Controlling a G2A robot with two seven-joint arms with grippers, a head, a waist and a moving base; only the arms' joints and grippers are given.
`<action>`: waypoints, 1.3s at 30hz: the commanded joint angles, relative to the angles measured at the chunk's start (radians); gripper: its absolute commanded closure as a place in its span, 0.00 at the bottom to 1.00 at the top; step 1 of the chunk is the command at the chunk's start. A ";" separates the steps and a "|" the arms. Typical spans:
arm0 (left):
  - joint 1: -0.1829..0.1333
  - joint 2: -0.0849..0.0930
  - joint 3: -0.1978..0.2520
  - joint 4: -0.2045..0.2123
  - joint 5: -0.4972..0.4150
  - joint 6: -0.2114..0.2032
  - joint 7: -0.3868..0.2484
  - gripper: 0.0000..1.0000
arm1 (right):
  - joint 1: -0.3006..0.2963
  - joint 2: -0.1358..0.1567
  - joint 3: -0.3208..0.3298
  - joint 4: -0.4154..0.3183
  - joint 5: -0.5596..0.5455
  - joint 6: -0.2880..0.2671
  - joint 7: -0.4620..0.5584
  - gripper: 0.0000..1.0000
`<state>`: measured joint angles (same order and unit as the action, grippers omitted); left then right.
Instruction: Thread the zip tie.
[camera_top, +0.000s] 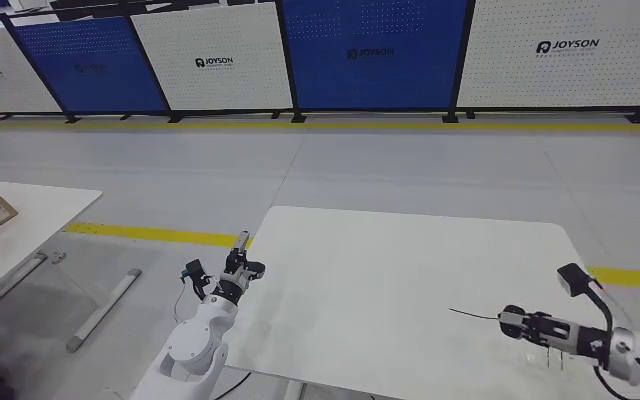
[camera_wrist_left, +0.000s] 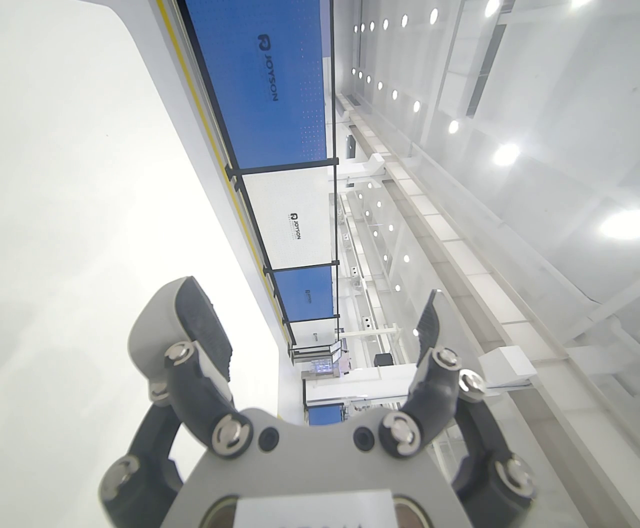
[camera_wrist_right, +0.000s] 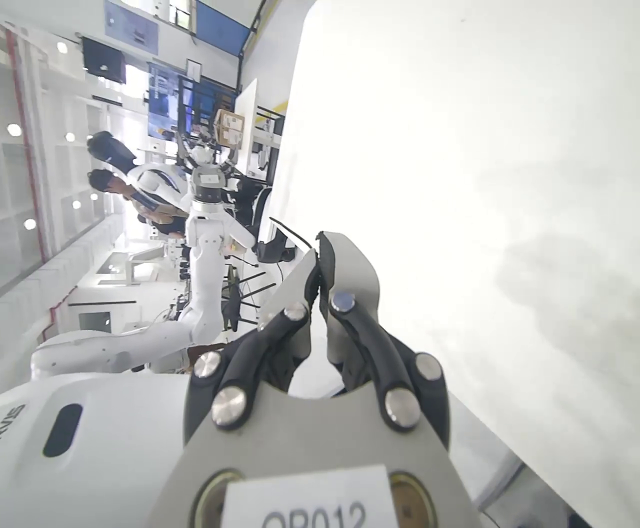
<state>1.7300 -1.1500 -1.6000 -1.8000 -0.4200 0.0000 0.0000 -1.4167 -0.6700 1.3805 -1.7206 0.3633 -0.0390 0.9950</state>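
Right gripper is pinched shut on the zip tie, whose tail pokes left over the table's near right side. Left gripper hangs wide open and empty at the left edge, well apart. No loop yet, so threading looks barely begun.

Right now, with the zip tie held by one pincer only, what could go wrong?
The right pincer grips the zip tie; its thin free length sticks out unsupported and may sway off aim.
The left pincer stands open across the table, far from the tie; closing on something so thin could miss.
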 joint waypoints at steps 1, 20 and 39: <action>0.000 0.000 0.000 0.000 0.000 0.000 0.000 0.00 | 0.005 -0.009 -0.042 -0.022 -0.022 -0.010 -0.039 1.00; 0.000 0.000 0.000 0.000 0.000 0.000 0.000 0.00 | 0.147 -0.075 -0.267 0.018 -0.058 -0.023 -0.156 1.00; 0.000 0.000 0.000 0.000 0.000 0.000 0.000 0.00 | 0.202 -0.143 -0.410 0.005 -0.141 -0.029 -0.386 1.00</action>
<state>1.7300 -1.1500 -1.6000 -1.8000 -0.4200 0.0000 0.0000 -1.2142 -0.8130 0.9698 -1.7159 0.2224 -0.0671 0.6090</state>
